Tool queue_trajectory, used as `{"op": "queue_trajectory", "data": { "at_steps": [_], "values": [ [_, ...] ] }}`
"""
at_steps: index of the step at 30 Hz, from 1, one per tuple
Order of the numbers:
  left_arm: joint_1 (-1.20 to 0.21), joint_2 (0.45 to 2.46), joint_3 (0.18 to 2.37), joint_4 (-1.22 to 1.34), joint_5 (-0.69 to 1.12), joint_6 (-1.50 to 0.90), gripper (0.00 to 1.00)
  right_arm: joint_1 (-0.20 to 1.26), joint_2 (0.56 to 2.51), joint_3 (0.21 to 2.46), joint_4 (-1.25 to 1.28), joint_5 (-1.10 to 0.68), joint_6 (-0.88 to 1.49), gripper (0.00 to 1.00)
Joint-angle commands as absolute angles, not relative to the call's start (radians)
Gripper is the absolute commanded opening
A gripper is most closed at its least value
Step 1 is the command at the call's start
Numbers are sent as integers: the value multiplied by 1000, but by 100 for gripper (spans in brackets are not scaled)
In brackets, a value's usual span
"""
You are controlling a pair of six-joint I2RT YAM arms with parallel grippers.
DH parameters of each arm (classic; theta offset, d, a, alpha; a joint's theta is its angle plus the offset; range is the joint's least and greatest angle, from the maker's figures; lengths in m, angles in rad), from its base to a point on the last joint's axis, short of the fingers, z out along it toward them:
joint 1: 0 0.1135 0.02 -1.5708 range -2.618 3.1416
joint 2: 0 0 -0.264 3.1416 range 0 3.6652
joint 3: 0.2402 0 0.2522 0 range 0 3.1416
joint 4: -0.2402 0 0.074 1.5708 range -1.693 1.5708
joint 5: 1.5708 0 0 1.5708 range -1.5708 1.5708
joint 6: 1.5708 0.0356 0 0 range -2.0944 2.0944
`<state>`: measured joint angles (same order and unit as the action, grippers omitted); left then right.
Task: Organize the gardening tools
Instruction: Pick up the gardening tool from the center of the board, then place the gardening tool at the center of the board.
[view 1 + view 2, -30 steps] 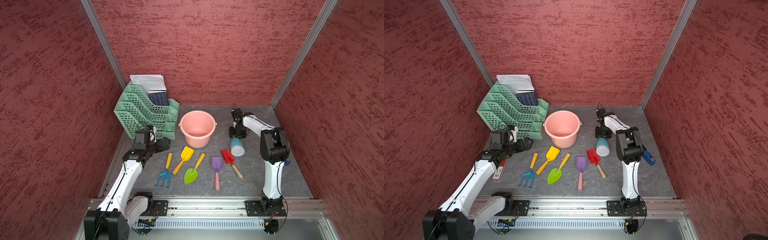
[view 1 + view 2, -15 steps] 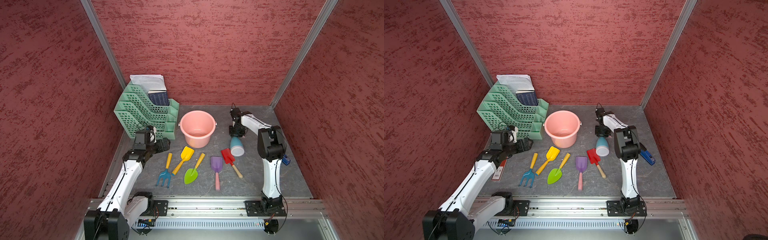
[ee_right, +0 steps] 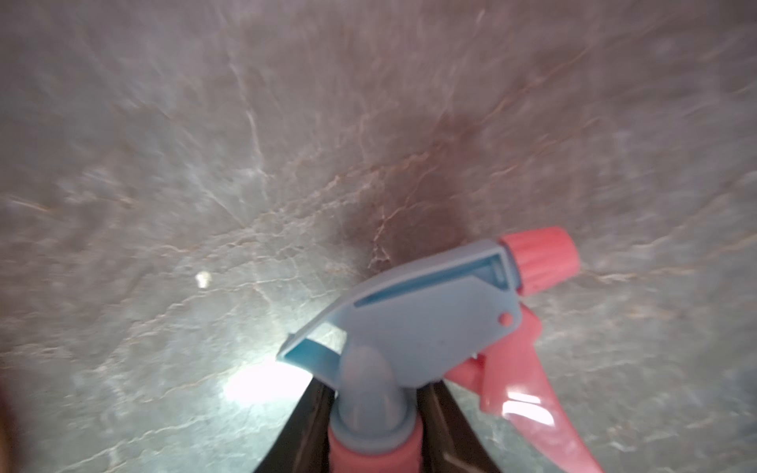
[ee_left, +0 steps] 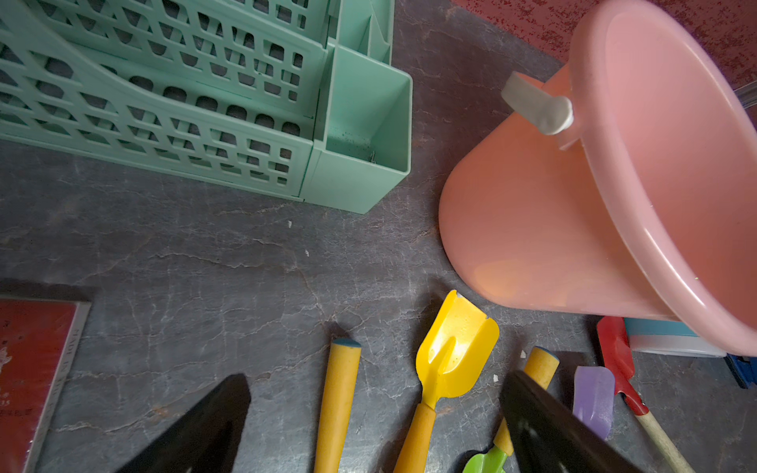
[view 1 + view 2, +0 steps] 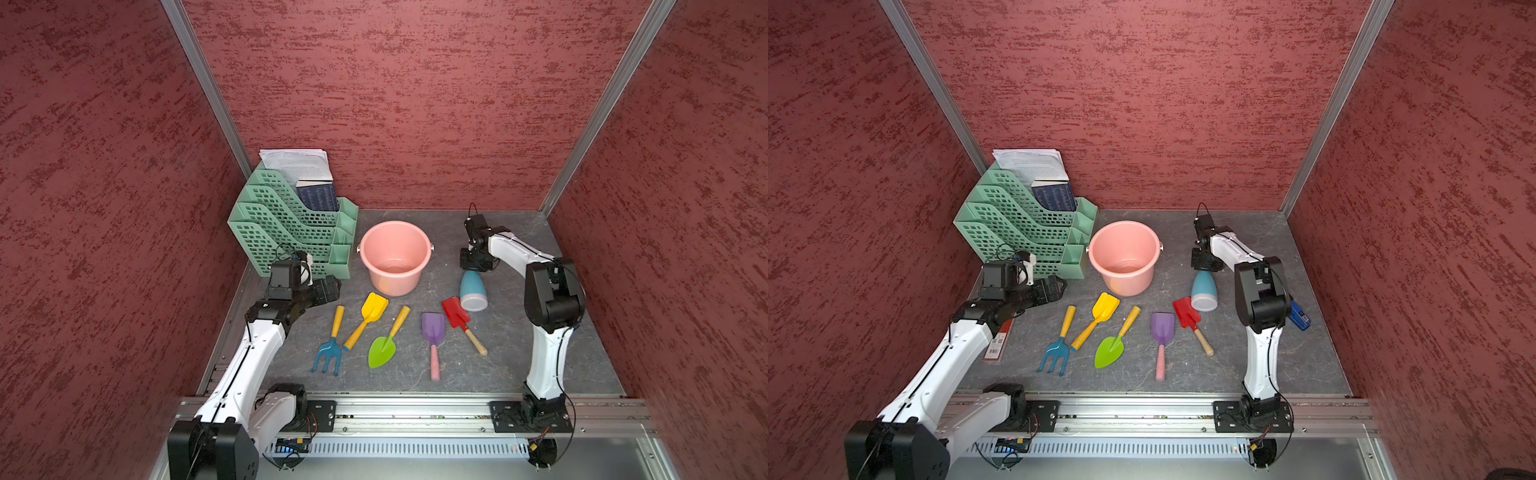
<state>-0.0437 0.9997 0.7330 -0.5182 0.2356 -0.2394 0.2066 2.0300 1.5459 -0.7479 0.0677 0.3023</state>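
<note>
Spray bottle [image 5: 473,291] is lying on the table [image 5: 519,357] just beside the red shovel [image 5: 455,312], near the bucket [image 5: 394,253]. The right gripper [image 3: 372,395] is clamping narrowly on its neck from both sides. Lifting it well is likely calling for rising straight up first, keeping the base from sweeping the shovel, then swinging toward the bucket. The left gripper [image 4: 375,379] is hanging wide open and empty in front of the green rack.

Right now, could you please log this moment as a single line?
right fingers: closed on spray bottle neck | left fingers: open, empty | bucket: empty | five hand tools: on table
</note>
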Motion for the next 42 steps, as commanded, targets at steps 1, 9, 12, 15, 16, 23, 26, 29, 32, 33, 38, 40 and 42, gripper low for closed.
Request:
{"op": "queue_trajectory", "data": {
  "at_steps": [1,9,12,15,16,23,26,29,32,33,38,40,42],
  "values": [
    [-54,984,743,-535,254,-251,100,204,1905,1484,-567,133,322,0],
    [-93,977,752,-557,295,-289,100,205,1720,1273,-262,201,295,0],
    [-126,972,747,-560,298,-312,100,208,1676,1205,-132,232,285,0],
    [-158,973,735,-551,306,-330,100,213,1645,1122,51,265,261,0],
    [-168,976,730,-547,311,-335,100,216,1641,1094,124,275,247,0],
    [-215,995,713,-520,325,-350,100,222,1696,1017,498,305,144,0],
    [-221,1002,712,-518,324,-349,100,225,1744,1001,658,290,112,0],
    [-224,1008,707,-514,328,-347,100,226,1806,990,820,274,91,0],
    [-224,1016,699,-503,328,-346,100,227,1887,995,953,266,86,0],
    [-225,1020,695,-499,331,-346,100,226,1916,995,1003,260,86,0],
    [-225,1041,691,-484,333,-344,100,234,2066,1018,1264,235,28,0],
    [-225,1050,692,-480,332,-342,100,237,2107,1053,1292,231,11,0],
    [-225,1058,692,-479,331,-339,100,237,2131,1085,1285,220,5,0]
  ]
}}
